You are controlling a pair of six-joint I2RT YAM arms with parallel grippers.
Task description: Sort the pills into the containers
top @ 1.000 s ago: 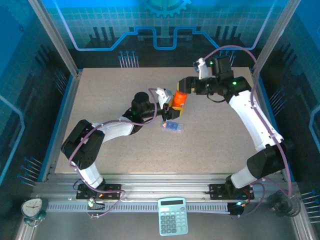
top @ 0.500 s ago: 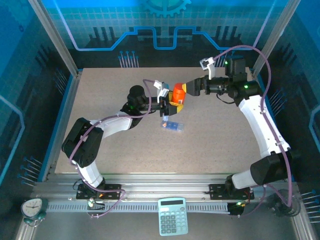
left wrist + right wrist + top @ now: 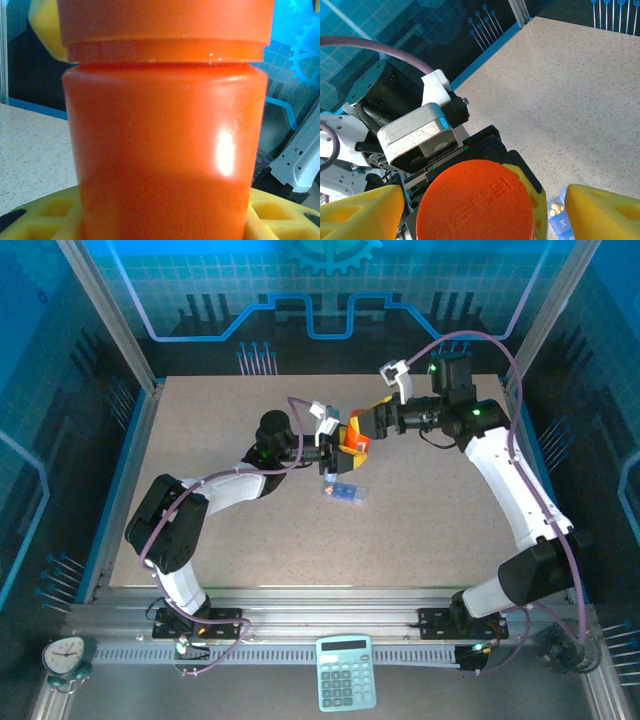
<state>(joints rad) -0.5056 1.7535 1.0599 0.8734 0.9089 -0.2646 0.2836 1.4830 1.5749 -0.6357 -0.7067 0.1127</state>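
Fingers (image 3: 280, 215) of the left gripper (image 3: 346, 444) pinch the orange bottle (image 3: 165, 150) low on its body, mid-frame in the top view. The right gripper (image 3: 365, 426) has its fingers (image 3: 360, 212) spread wide at the lower corners of its wrist view, flanking the cap (image 3: 475, 205) with gaps. The blue pill box (image 3: 345, 491) lies on the table (image 3: 200, 420) just below the bottle.

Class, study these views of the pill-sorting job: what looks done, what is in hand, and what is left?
Done: a few pills lie in one compartment of the blue pill box. In hand: the left hand grips the orange bottle, and the right hand sits open around its cap. Left: probably removing the cap and sorting the pills into the box.
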